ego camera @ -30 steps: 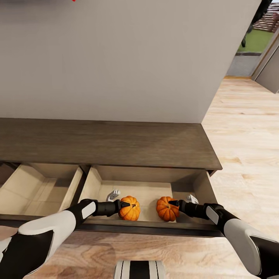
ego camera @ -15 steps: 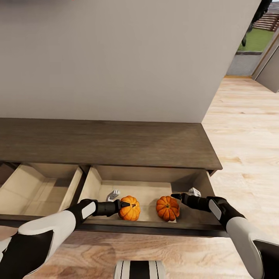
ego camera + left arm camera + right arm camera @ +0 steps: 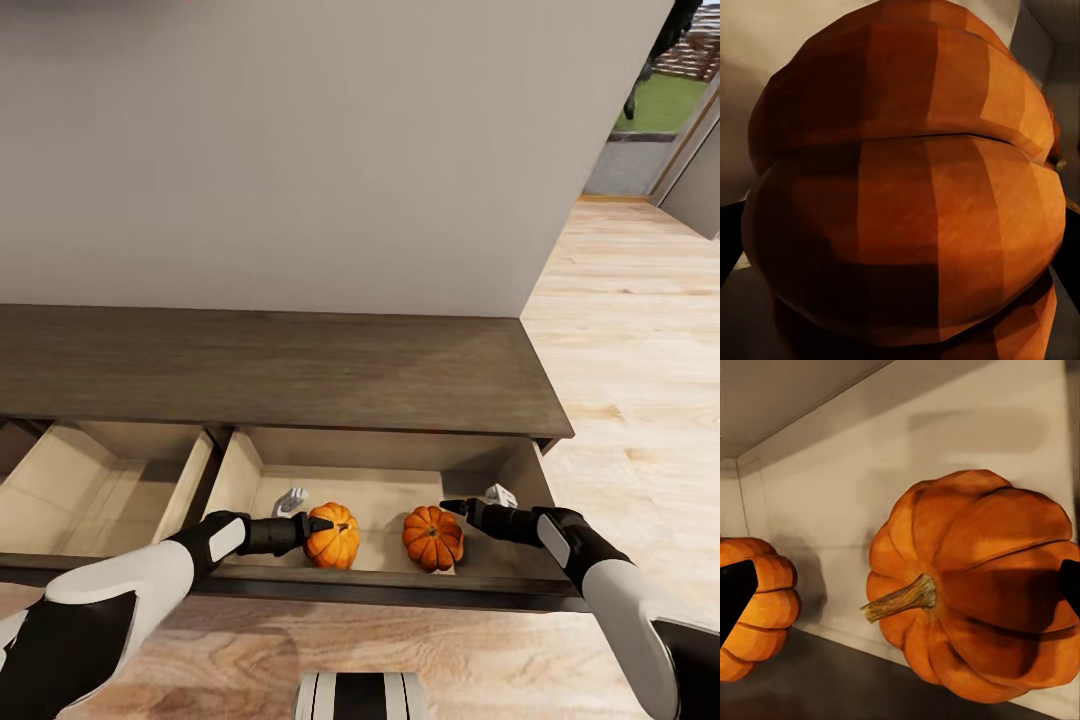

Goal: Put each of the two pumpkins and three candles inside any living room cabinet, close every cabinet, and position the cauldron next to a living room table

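Both pumpkins sitting inside open drawer (image 3: 520, 480) of cabinet (image 3: 280, 370). Left gripper (image 3: 305, 515) clamping left pumpkin (image 3: 334, 537); should be releasing, lifting straight out. Right gripper (image 3: 478, 506) jaws apart beside right pumpkin (image 3: 433, 537); should be retreating without nudging.

Left pincer (image 3: 305, 514) clamped — right pincer (image 3: 475, 502) spread

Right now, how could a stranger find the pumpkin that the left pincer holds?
Find the long dark brown cabinet against the grey wall, then its open right-hand drawer. Two orange pumpkins sit inside; the one meant is the left pumpkin, gripped by the left pincer, while the right pumpkin sits free.
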{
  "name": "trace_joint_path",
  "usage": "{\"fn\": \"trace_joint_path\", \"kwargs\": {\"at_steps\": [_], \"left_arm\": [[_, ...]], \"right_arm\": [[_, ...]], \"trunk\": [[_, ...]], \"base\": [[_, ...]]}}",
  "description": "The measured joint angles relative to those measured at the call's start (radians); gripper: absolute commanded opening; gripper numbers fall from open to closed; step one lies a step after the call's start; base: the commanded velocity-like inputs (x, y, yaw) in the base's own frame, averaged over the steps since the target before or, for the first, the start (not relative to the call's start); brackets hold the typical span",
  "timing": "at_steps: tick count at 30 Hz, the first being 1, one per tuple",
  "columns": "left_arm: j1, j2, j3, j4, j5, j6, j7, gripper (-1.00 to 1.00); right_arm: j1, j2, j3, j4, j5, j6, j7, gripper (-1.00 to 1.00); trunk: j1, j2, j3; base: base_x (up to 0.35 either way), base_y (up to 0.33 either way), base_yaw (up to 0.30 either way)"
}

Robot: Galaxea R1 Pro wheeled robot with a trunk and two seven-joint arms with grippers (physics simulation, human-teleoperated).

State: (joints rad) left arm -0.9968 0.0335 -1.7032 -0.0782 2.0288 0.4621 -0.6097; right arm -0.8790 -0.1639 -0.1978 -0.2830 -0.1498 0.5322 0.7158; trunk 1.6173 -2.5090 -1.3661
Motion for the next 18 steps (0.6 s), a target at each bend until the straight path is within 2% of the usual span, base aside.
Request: {"fn": "trace_joint_path", "kwargs": {"at_steps": [3,8,18], "left_arm": [[-0.003,0.001,-0.001,0.009,0.000,-0.003,0.001,-1.00],[-0.003,-0.009,-0.001,0.081,0.000,-0.007,0.001,-1.00],[-0.002,-0.013,0.000,0.089,0.000,-0.010,0.003,-1.00]], "right_arm": [[0.000,0.002,0.000,0.001,-0.001,0.000,0.000,1.00],[0.000,0.003,0.000,0.002,-0.001,0.000,0.001,1.00],[0.000,0.004,0.001,0.002,-0.002,0.000,0.001,1.00]], "trunk": [[0.000,0.000,0.000],[0.000,0.000,0.000],[0.000,0.000,0.000]], "base": [[0.000,0.000,0.000],[0.000,0.000,0.000],[0.000,0.000,0.000]]}}
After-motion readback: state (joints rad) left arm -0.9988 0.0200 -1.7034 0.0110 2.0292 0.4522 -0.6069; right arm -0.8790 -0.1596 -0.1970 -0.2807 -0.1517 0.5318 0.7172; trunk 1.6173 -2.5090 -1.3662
